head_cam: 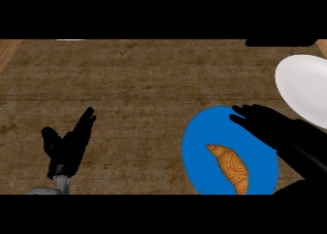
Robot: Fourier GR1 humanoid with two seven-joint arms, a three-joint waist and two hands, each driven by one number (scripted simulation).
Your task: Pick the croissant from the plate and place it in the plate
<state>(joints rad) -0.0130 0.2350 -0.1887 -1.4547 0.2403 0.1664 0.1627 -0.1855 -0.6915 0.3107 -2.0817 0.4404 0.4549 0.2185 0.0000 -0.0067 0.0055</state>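
Wide shot first: the brown, wood-grained bench (139,77) fills the whole view. On its right half sits the round blue plate (200,151), cut off by the lower edge of the view, and up beyond it, at the right edge, there's a round white plate (308,87), partly out of view and bare on the part that shows. The two plates lie close together, with the right arm covering the space between them.

Here's the right hand (271,121), black, coming in from the lower right and hanging over the blue plate's upper right rim. Its fingers (242,109) are stretched out towards the upper left, spread open, with nothing in them.

Over at the lower left, the left hand (68,146) rests open, fingers up, holding nothing.

And the golden-brown croissant (232,167)? It lies on the blue plate, lower middle, just below and left of the right hand, not touched by it.
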